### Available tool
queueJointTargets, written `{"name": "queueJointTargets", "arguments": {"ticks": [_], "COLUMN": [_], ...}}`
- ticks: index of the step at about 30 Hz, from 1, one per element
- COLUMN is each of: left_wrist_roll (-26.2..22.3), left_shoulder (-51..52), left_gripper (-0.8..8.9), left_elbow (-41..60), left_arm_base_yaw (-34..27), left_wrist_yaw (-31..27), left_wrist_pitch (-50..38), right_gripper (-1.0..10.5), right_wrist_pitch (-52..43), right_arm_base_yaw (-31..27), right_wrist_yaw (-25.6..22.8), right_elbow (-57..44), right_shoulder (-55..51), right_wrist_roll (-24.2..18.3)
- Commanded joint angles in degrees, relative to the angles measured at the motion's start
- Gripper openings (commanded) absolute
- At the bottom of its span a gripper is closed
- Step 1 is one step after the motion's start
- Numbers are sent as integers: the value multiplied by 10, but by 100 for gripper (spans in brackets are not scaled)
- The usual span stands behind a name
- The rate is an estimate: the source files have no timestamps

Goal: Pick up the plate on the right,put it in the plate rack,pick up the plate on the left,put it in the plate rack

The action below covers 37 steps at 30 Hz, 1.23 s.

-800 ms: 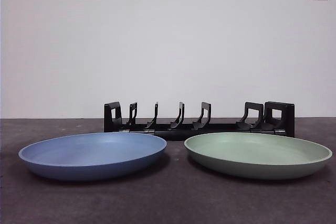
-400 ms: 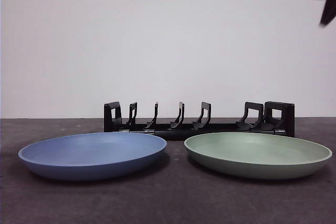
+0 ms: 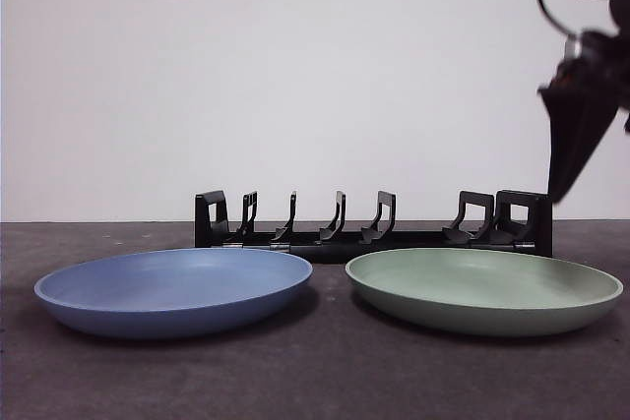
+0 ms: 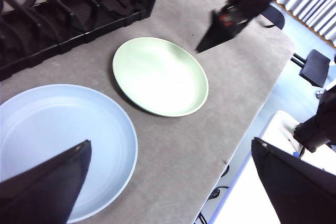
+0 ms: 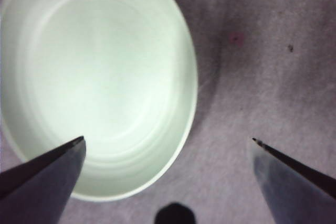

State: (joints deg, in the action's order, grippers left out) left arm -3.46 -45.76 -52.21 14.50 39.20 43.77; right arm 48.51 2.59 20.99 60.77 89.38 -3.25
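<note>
1. Front view showed your first target, the green plate (image 3: 483, 288), lying flat on the table (image 3: 325, 381) at the right, near side, untouched.
2. Just left of it lay the blue plate (image 3: 174, 289), also flat, with a narrow gap between the two rims.
3. Behind both, on the far side, the plate rack (image 3: 372, 225) stood with every slot between its prongs unfilled, so neither placement was done.
4. What changed: half a second earlier only a dark sliver showed at the upper right edge; at this moment your right gripper (image 3: 574, 130) had come well into the picture, hanging above the green plate's right rim and clear of it.
5. Its wrist view put the jaws spread wide and holding nothing, straddling that plate's rim.
6. I judged this as the approach for the first pick; you would need further descent before any closing.
7. Your left gripper (image 4: 168, 177) waited high over the blue plate, jaws wide apart and bare, a black tip at the upper left corner having edged slightly further in.
</note>
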Motion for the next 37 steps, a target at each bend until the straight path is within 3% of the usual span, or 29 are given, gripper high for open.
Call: {"name": "queueJointTargets", "arguments": {"ticks": [1, 4, 10, 15, 21, 24, 29, 37], "left_wrist_roll": [-9, -9, -9, -9, -9, -9, -24, -121], "left_shoulder": [0, -1, -4, -9, -13, -13, -13, -13], "left_gripper": [674, 674, 674, 674, 674, 674, 674, 674], "left_elbow": [-1, -1, -1, -1, -1, -1, -1, -1], "left_arm_base_yaw": [5, 6, 6, 6, 10, 15, 30, 90], "left_wrist_yaw": [3, 2, 2, 2, 2, 2, 2, -14], "left_wrist_pitch": [-14, -23, -27, -27, -27, -27, -25, -21], "right_gripper": [629, 552, 520, 249, 106, -21, -17, -17], "right_wrist_pitch": [-10, -23, -40, -47, -54, -63, -67, -47], "right_arm_base_yaw": [1, 1, 2, 13, 37, 46, 46, 44], "right_wrist_yaw": [0, 0, 0, -2, -4, -14, -20, -19], "right_elbow": [2, 2, 1, 1, 1, 1, 1, 16], "right_shoulder": [26, 49, 77, 91, 106, 109, 108, 40], "right_wrist_roll": [3, 3, 7, 7, 7, 7, 12, 13]}}
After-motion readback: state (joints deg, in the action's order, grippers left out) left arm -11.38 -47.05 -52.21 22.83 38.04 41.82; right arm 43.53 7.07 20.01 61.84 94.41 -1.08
